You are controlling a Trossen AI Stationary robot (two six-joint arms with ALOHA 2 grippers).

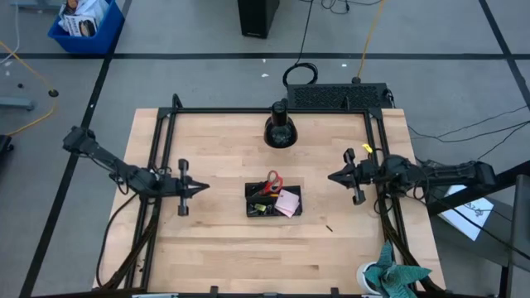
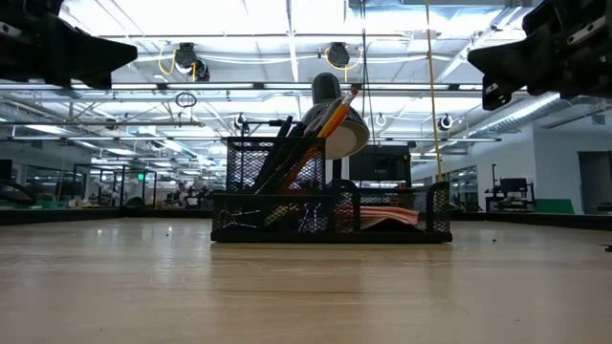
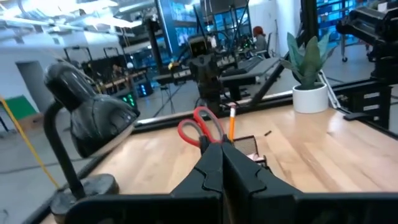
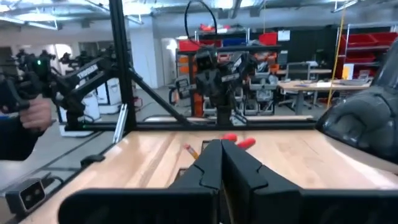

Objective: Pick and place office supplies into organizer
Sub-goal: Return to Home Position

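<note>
The black mesh organizer [image 1: 273,201] stands mid-table. In it are red-handled scissors [image 1: 273,181], a pink sticky-note pad [image 1: 288,203], and upright orange pencils [image 2: 335,113] and dark pens [image 2: 277,153]. My left gripper [image 1: 204,187] hovers shut to the organizer's left, pointing level at it, with nothing in it. My right gripper [image 1: 331,176] hovers shut to its right, also empty. Each wrist view looks past its shut fingers [image 3: 221,152] [image 4: 221,152] at the scissors [image 3: 199,127] [image 4: 239,142]. A small dark piece [image 1: 329,228] lies on the table right of the organizer.
A black desk lamp [image 1: 281,128] stands at the far middle, behind the organizer. A teal-green plant in a white pot [image 1: 396,277] sits at the near right corner. A black frame [image 1: 248,111] runs around the table. A person's hand [image 4: 31,118] shows beyond the table.
</note>
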